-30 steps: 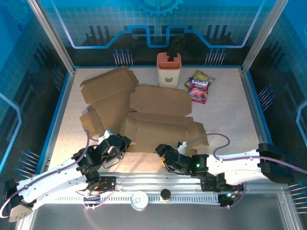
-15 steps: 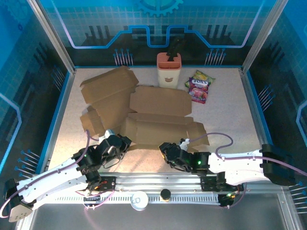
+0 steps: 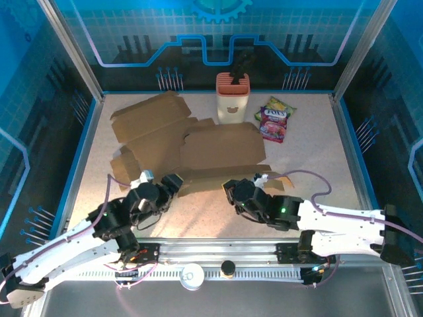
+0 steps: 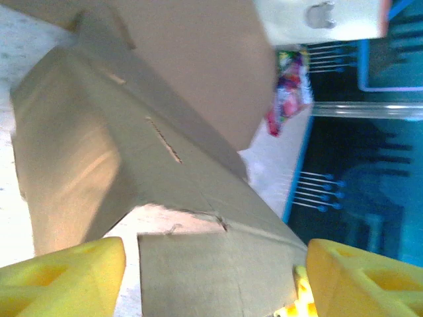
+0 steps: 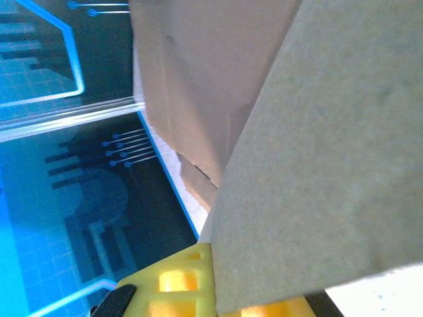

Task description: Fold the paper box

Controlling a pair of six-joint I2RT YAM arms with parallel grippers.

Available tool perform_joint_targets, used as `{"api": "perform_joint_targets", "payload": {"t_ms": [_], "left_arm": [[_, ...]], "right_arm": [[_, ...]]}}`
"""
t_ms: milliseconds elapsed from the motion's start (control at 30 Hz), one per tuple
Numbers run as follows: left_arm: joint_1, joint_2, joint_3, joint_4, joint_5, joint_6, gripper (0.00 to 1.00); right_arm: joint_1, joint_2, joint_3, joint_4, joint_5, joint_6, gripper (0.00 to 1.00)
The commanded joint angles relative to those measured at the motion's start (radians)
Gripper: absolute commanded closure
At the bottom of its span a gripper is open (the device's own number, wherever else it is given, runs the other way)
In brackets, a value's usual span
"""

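Cardboard box [image 3: 221, 148] sits at the centre of the top view on the table [image 3: 317, 158], partly folded, its near edge toward both arms; left gripper [image 3: 173, 183] is at the lower left corner of that edge and right gripper [image 3: 230, 189] just right of its middle. Left wrist view: the box [image 4: 99, 152] runs from upper left to lower right with a creased ridge; the left gripper [image 4: 215, 264] is spread wide, its yellow fingers [image 4: 66, 271] at the bottom corners, a flap lying between them. Right wrist view: a box panel [image 5: 330, 165] covers the right side, right against one yellow finger [image 5: 178, 284] at the bottom; whether that gripper is pinching I cannot tell. Another flat sheet [image 3: 149, 122] lies at upper left, overlapped by the box; a cup [image 3: 233, 99] stands at top centre, a snack bag [image 3: 274, 119] just right of it.
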Motion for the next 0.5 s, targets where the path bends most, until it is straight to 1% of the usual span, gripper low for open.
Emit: {"api": "perform_joint_targets", "payload": {"t_ms": [0, 100, 200, 267, 367, 433, 467], "left_arm": [[-0.003, 0.005, 0.149, -0.126, -0.057, 0.216, 0.21], [-0.003, 0.034, 0.279, -0.202, -0.105, 0.384, 0.19], [-0.003, 0.063, 0.392, -0.248, -0.143, 0.569, 0.24], [-0.003, 0.074, 0.423, -0.218, -0.129, 0.698, 0.27], [-0.003, 0.102, 0.431, -0.132, -0.061, 0.867, 0.29], [-0.007, 0.129, 0.433, -0.103, -0.052, 0.941, 0.28], [-0.014, 0.143, 0.436, -0.095, -0.071, 0.975, 0.25]], "right_arm": [[-0.051, -0.023, 0.130, -0.116, 0.055, -0.160, 1.00], [-0.119, -0.009, 0.250, -0.153, 0.003, -0.281, 1.00], [-0.187, 0.010, 0.380, -0.233, -0.044, -0.406, 1.00], [-0.236, 0.019, 0.458, -0.266, -0.088, -0.487, 1.00], [-0.324, 0.045, 0.578, -0.315, -0.195, -0.597, 1.00], [-0.377, 0.062, 0.651, -0.354, -0.265, -0.639, 1.00], [-0.399, 0.067, 0.680, -0.365, -0.294, -0.652, 1.00]]}}
